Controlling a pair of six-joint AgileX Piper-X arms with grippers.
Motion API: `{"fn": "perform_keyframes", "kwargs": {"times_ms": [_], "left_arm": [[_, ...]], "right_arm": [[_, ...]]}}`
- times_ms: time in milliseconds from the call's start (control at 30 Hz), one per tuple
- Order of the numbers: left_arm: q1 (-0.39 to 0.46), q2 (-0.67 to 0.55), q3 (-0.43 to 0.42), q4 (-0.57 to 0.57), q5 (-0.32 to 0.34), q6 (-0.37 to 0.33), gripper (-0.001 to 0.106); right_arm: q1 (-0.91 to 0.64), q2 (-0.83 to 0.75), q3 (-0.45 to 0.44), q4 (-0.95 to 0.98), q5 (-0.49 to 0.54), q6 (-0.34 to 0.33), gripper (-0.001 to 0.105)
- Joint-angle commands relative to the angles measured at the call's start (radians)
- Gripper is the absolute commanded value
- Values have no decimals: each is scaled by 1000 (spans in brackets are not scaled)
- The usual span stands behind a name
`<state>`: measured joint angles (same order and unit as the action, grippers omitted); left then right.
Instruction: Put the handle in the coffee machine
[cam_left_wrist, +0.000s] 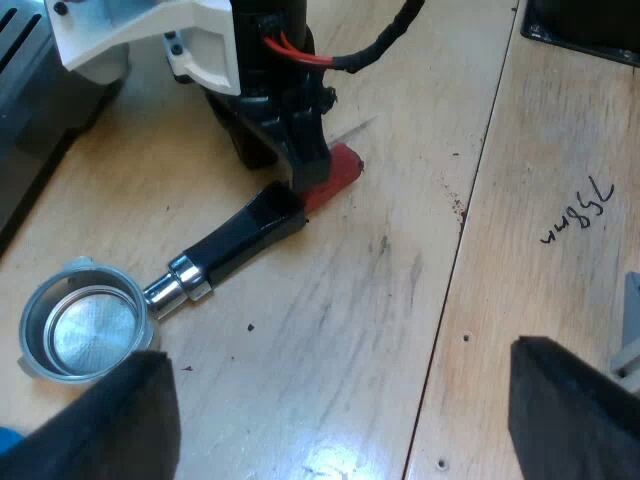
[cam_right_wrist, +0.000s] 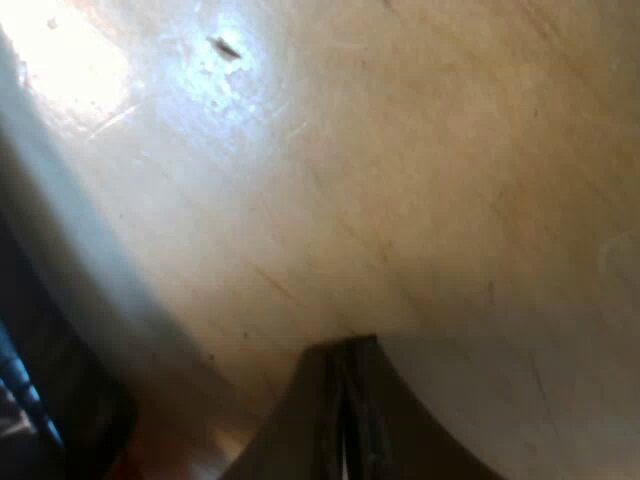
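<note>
On the table (cam_left_wrist: 400, 300) the holder (cam_left_wrist: 185, 280) lies flat and loose, basket (cam_left_wrist: 80, 325) open side up, dark handle (cam_left_wrist: 240, 235) running out to its red end (cam_left_wrist: 338, 170). Over the spot where black meets red sits the right gripper (cam_left_wrist: 300, 165); can't tell if it touches. From its own camera its fingers (cam_right_wrist: 310, 430) are pressed together, nothing between them, bare wood beyond. Near the basket hovers the left gripper (cam_left_wrist: 330, 420), fingers (cam_left_wrist: 575, 410) wide apart, holding nothing.
</note>
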<state>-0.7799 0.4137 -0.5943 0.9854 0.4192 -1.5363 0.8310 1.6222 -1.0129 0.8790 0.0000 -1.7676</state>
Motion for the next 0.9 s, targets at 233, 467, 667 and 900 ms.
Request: {"fn": "perform_keyframes", "kwargs": {"times_ms": [233,467,667,900], "left_arm": [[-5,-3,-8,-11,-8,0,70],[-5,-3,-8,-11,-164,0,70],[-5,-3,-8,1,-185,-4,70],[-5,-3,-8,116,-330,-68,70]], "right_arm": [[2,12,-8,2,-118,17,0],[60,12,-8,2,-152,69,0],[174,12,-8,-4,-135,70,0],[294,12,-8,-40,-135,222,0]]}}
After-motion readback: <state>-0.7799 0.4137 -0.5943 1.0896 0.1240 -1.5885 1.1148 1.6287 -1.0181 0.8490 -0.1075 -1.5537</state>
